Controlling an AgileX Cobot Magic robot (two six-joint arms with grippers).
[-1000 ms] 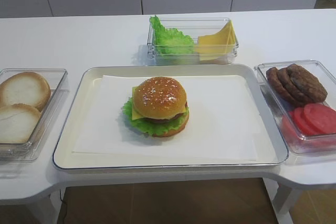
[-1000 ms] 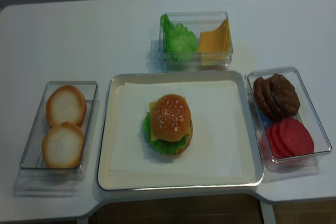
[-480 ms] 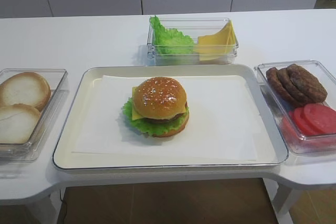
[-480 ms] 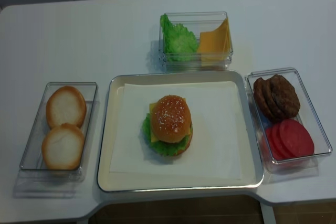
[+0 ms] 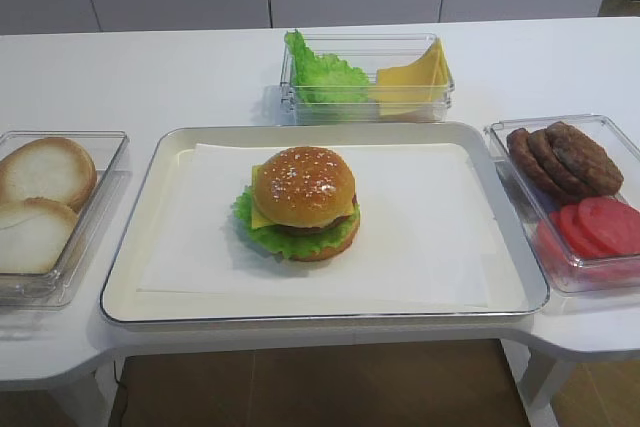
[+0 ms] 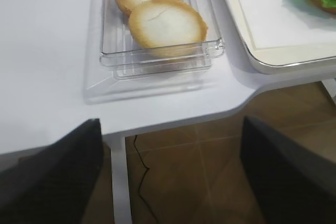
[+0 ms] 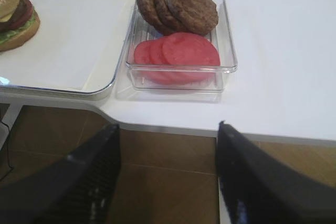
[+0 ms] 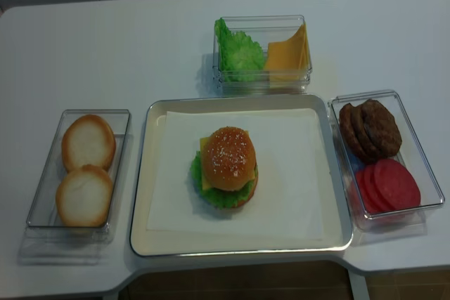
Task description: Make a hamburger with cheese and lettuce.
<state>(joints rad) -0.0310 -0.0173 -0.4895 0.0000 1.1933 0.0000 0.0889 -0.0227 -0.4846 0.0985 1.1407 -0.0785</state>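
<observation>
1. Exterior high view: hamburger (image 5: 304,202) assembled, upright on white paper liner (image 5: 420,237), left of middle in the tray (image 5: 130,297); sesame top bun over dark patty, bottom bun beneath.
2. Cheese (image 5: 259,215) as a yellow corner jutting from under the top bun on the left side; lettuce (image 5: 280,239) frilled out below it, wider than the bun, overhanging toward the front and left.
3. Behind the tray, just apart from its far rim: clear container (image 5: 440,102) with a heap of green leaves (image 5: 320,77) at left and a bunch of yellow slices (image 5: 415,72) leaning at right.
4. Left of the tray: clear box (image 5: 105,192) with two pale bun halves (image 5: 40,202), cut faces up, one behind the other.
5. Right of the tray: clear box (image 5: 500,162) with overlapping brown patties (image 5: 565,159) at the back and red tomato slices (image 5: 595,227) at the front.
6. All on the white counter (image 5: 150,72).
7. Left wrist view: left claw (image 6: 168,177) open wide, dark fingers (image 6: 50,179) at both lower corners, off the counter's near edge below the bun box, holding nothing.
8. Right wrist view: right claw (image 7: 168,174) likewise spread apart and empty, fingers (image 7: 247,177) low off the counter edge, before the patty and tomato box.
</observation>
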